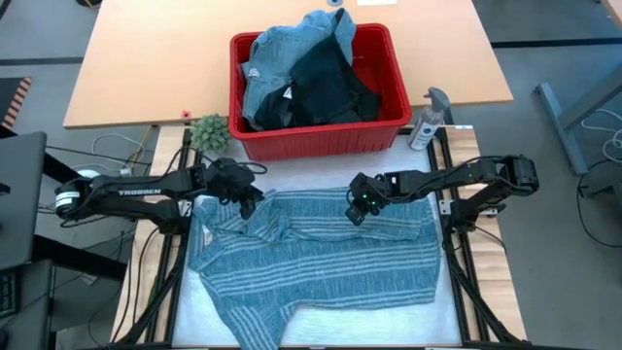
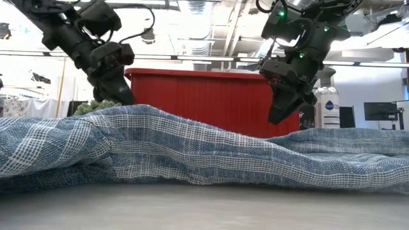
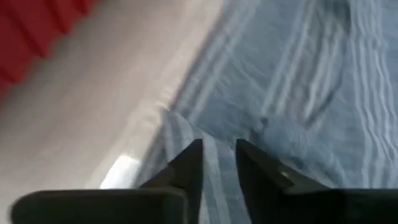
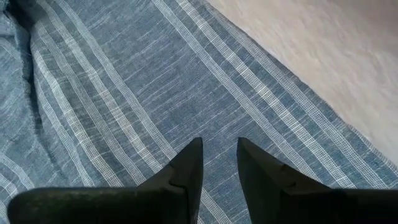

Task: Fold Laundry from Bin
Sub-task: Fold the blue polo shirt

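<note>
I saw the blue-grey shirt with thin white stripes lying spread across the near part of the pale tabletop, its long axis running left to right. My left end effector hung above the shirt's rumpled left shoulder, fingers nearly clenched, only a narrow gap between them, holding nothing. My right end effector hovered over the shirt's upper edge in the same state. Beyond them, the bright red rectangular plastic bin held light blue denim-like and dark garments.
</note>
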